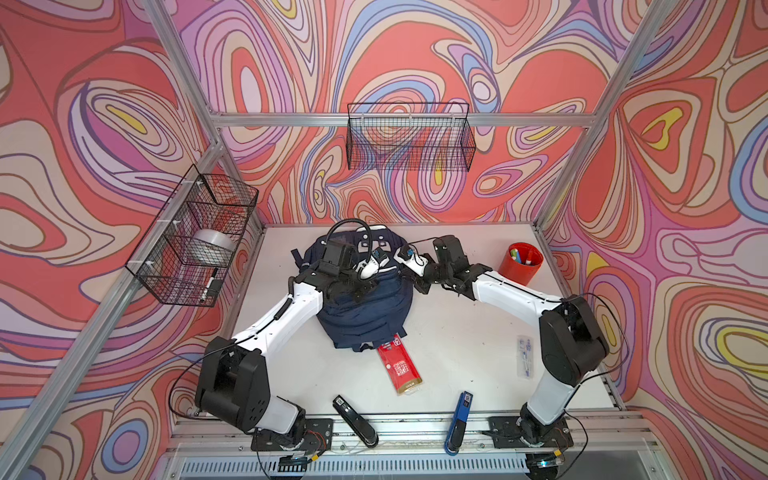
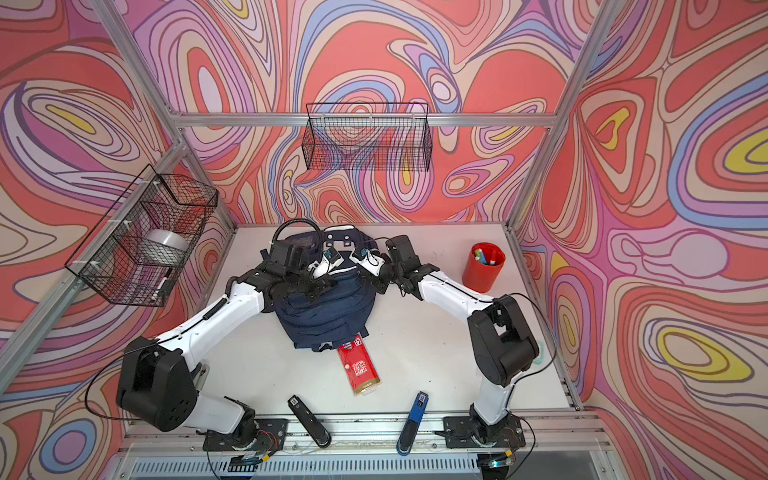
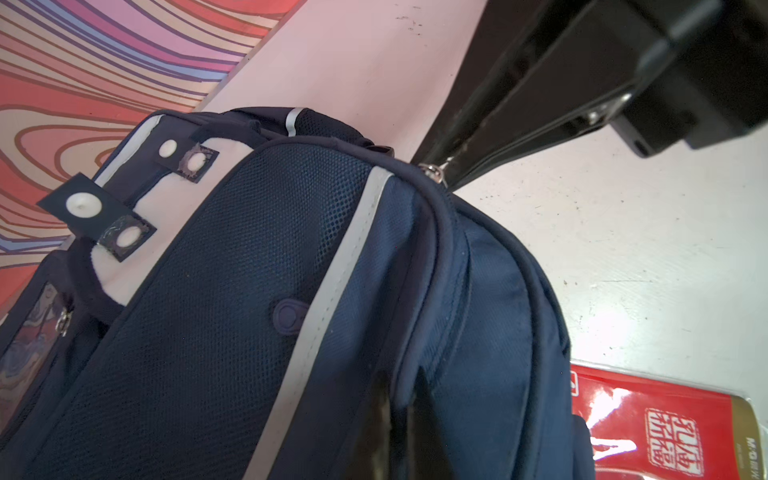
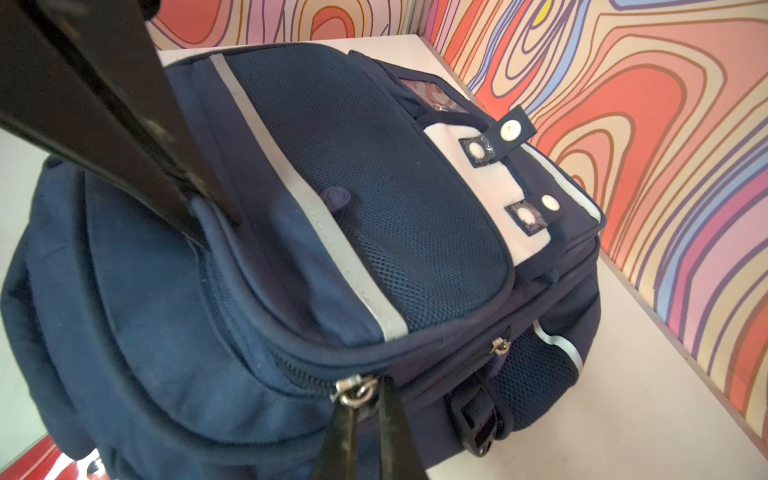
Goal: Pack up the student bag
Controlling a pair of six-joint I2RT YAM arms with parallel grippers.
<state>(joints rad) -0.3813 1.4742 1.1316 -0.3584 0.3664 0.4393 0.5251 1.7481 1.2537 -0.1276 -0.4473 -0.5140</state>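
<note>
On the left wall a wire basket (image 1: 174,286) holds a whitish bowl (image 1: 210,245), out of play. The left arm reaches far and inward from its near-left base, wrist bent down. The left gripper (image 4: 199,216) has its fingers pinched together on a fold of fabric at a pocket rim, probably to pin the cloth against a pull. The student bag (image 1: 365,316) lies front-up mid-table toward the far wall, with a red packet (image 1: 401,368) at its near edge. The right arm mirrors the left, its forearm low and pointing left. The right gripper (image 3: 451,176) is clamped on the zipper pull (image 3: 434,171), seemingly to work a compartment's zip. A red cup (image 1: 524,266) stands far right.
</note>
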